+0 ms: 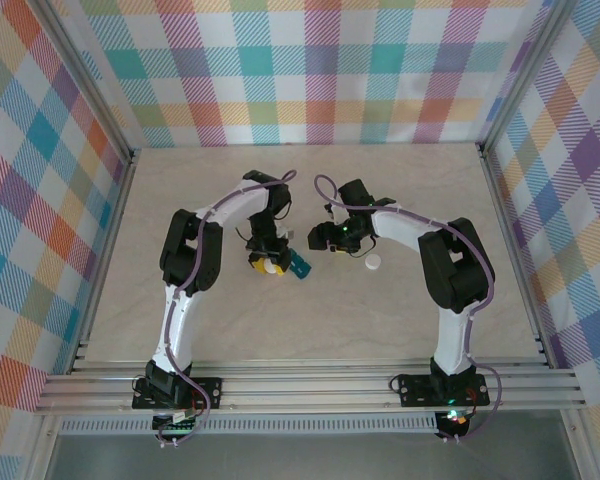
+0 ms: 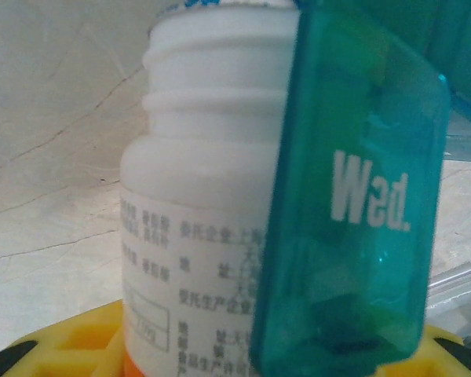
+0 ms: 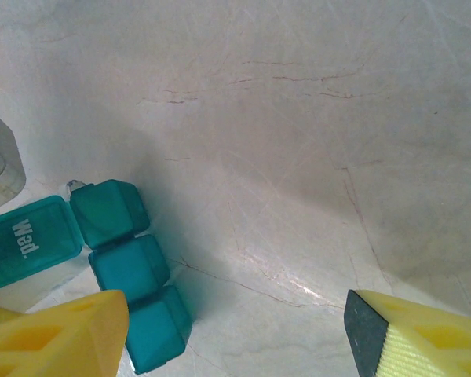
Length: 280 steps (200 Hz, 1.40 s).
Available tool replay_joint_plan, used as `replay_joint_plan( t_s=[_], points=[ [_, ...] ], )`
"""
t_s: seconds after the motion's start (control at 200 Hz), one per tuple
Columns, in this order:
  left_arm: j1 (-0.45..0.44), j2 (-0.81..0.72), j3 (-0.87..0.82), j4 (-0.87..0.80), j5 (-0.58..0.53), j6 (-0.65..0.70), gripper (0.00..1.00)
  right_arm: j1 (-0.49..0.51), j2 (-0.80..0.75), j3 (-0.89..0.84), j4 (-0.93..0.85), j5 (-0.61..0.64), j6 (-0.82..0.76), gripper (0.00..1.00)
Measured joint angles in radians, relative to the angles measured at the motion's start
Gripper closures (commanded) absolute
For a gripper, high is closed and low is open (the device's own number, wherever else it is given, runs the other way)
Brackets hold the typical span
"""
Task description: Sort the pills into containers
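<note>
- The left claw [image 1: 267, 263] is clenched around a white plastic bottle [image 2: 204, 196] with a printed label.
- The right claw [image 3: 235, 334] hangs released, its yellow fingers [image 3: 55, 334] spread wide.
- The teal-green plastic strip of three joined compartments [image 3: 129, 267] lies on the pale table [image 3: 337, 118], just beside the bottle, with one lid [image 2: 353, 196], marked "Wed.", flipped open.

Glossy translucent teal plastic containers [image 3: 129, 267] gleaming left of the right gripper [image 3: 235, 334], its fingers [image 3: 55, 334] showing matt yellow plastic, smooth white plastic bottle [image 2: 204, 157] sitting at the left gripper [image 1: 267, 258], veined stone-look table [image 3: 314, 118] shining faintly.
</note>
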Motion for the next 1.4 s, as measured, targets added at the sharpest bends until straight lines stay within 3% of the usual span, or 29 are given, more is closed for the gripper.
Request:
replay_joint_plan(
  t_s=[0.485,1.4],
  points=[
    [-0.002,0.000,0.112,-0.019,-0.024,0.000,1.00,0.000,0.000,0.000,0.000,-0.004,0.000,0.26],
    [-0.007,-0.007,0.035,0.037,0.023,0.000,1.00,0.000,-0.031,-0.017,0.010,-0.052,0.019,0.27]
  ],
)
